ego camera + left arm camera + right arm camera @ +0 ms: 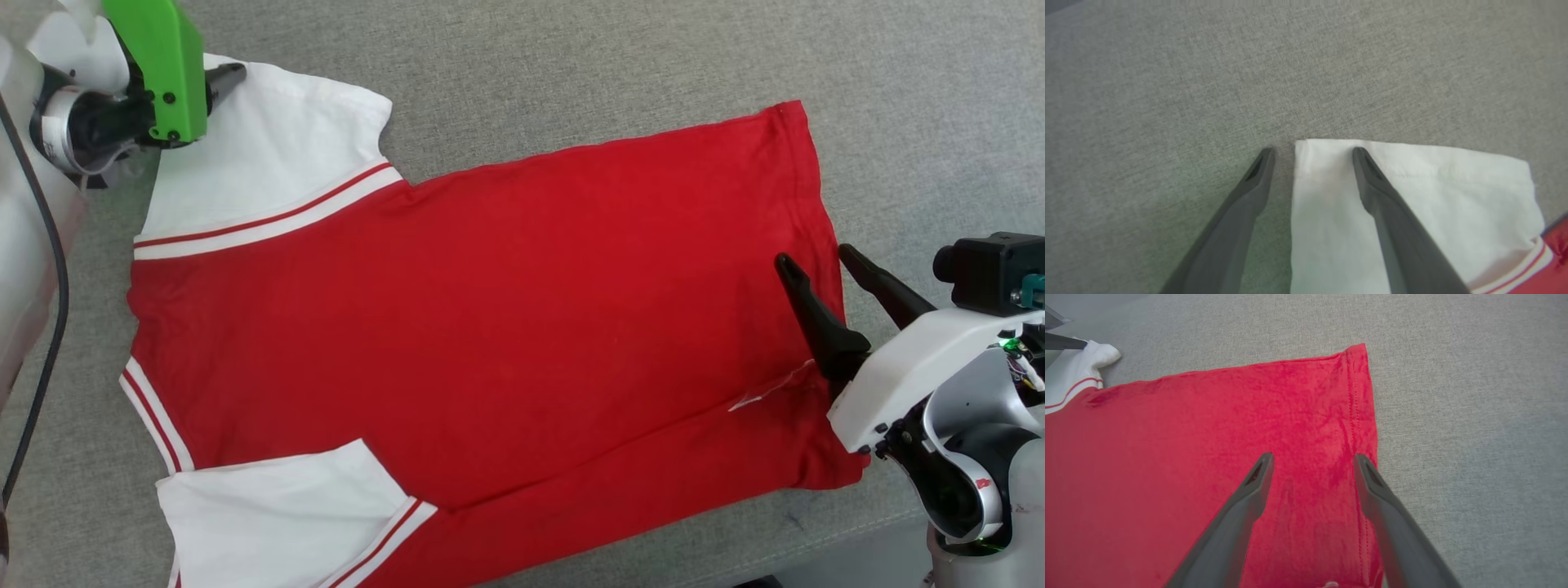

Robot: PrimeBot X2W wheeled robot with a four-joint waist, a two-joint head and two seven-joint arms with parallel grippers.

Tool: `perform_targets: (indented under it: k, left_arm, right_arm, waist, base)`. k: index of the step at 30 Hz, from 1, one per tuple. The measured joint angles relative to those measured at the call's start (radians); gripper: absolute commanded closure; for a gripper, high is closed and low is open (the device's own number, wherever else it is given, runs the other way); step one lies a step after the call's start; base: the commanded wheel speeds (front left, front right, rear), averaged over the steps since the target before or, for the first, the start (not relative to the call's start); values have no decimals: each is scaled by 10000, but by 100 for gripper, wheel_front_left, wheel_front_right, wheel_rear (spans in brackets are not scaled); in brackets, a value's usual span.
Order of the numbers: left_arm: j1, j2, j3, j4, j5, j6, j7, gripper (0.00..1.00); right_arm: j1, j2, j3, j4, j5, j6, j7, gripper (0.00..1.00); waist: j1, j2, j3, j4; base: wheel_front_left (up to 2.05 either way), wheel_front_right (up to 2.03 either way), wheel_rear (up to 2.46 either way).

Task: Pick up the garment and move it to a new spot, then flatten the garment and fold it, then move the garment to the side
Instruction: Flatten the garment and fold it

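Observation:
The garment (pixel 490 310), red with white short sleeves and striped trim, lies spread flat on the grey fabric surface (pixel 571 57). Its hem points right and its sleeves left. My left gripper (pixel 229 82) hovers open at the far sleeve's corner. In the left wrist view its jaws (pixel 1312 151) straddle the edge of the white sleeve (pixel 1412 196), one finger over cloth, one over bare surface. My right gripper (pixel 816 257) stands open over the hem. Seen from the right wrist, that gripper (pixel 1313 455) has red cloth (pixel 1208 437) between its tips, close to the hem edge.
A black cable (pixel 49 327) hangs along the left side. The surface's front edge (pixel 857 531) runs past the garment's lower right corner. A small white tag (pixel 767 392) shows on the cloth near the right gripper. Grey surface lies bare beyond the hem (pixel 1474 416).

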Motion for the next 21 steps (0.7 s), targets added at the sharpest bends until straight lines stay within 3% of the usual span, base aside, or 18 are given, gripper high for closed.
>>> perform_targets:
  k: [1,2,3,4,14,21]
  left_arm:
    - [-54,-27,-4,79,0,-38,0,0]
    - [-100,-81,2,240,-17,-71,100,18]
    - [-151,-132,12,339,-92,-102,249,18]
    - [-195,-174,23,408,-196,-167,420,100]
    - [2,-598,236,830,-752,-431,196,100]
    - [633,-736,359,748,-1076,-598,-251,100]
  right_arm:
    - [0,0,2,0,0,2,0,0]
    - [0,-2,-6,0,0,0,0,0]
    - [-1,-2,-10,0,0,0,0,0]
    - [-1,-2,-12,0,0,0,0,0]
    - [-113,-117,-180,88,-17,2,238,0]
    - [-163,-439,-476,222,219,2,1168,0]
  waist:
    - [0,0,28,-16]
    - [0,0,58,-27]
    - [0,0,74,-25]
    - [0,0,77,-11]
    - [0,0,-237,213]
    - [0,0,-859,443]
  base:
    - [0,0,0]
    - [0,0,0]
    - [0,0,0]
    - [0,0,0]
    - [0,0,0]
    - [0,0,0]
